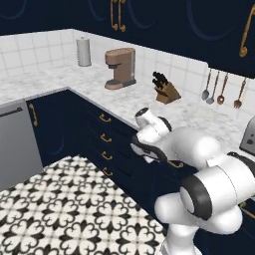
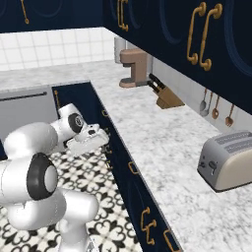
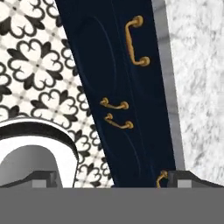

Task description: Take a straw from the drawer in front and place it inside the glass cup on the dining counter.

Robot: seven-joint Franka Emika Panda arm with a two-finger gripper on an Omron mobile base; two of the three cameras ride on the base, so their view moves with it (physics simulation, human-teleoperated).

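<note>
Nothing is held yet: my gripper (image 2: 101,137) hangs with its jaws spread wide and empty, just in front of the navy cabinet fronts below the marble worktop (image 2: 167,142). In the hand view I see the drawer (image 3: 118,57) shut, its curved brass handle (image 3: 134,41) near the top edge. I judge this the approach step. Next I must line up on that pull and close around it. Any straw would be hidden inside.

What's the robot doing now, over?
Tool open, empty. Drawer shut, handle untouched. Straw unseen. Nothing in the way.
</note>
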